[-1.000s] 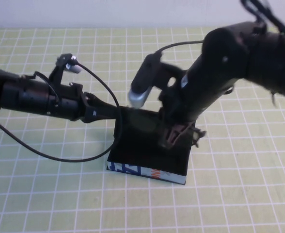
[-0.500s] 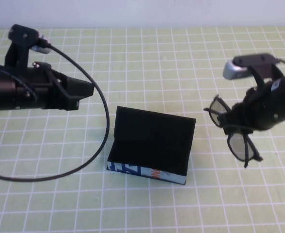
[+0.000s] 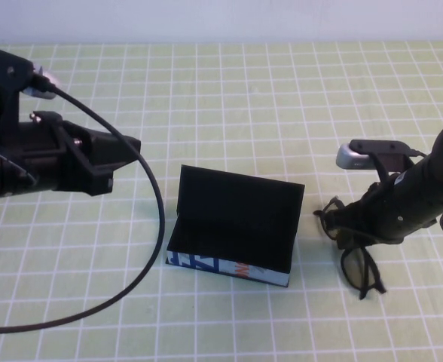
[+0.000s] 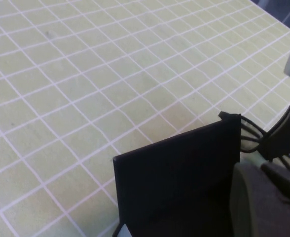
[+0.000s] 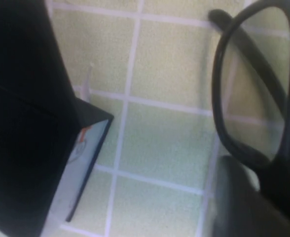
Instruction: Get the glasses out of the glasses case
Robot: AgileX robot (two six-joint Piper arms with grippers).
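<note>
The glasses case (image 3: 233,219) stands open in the middle of the table, black lid raised, white printed front facing me, and its inside looks empty. My right gripper (image 3: 355,228) is to the right of the case, opening to let go of the black glasses (image 3: 355,265), which hang low with one lens close to the mat. In the right wrist view a lens (image 5: 256,94) sits just beyond my finger, with the case (image 5: 31,128) beside it. My left gripper (image 3: 131,145) hovers above the table to the left of the case, shut and empty. The left wrist view shows the case lid (image 4: 179,173).
A green mat with a white grid (image 3: 229,90) covers the table. A black cable (image 3: 150,249) loops from the left arm down across the mat left of the case.
My right gripper has come down and well to the right with the glasses, from mid-air to just above the mat beside the case. The left arm has drawn back a little to the left.
</note>
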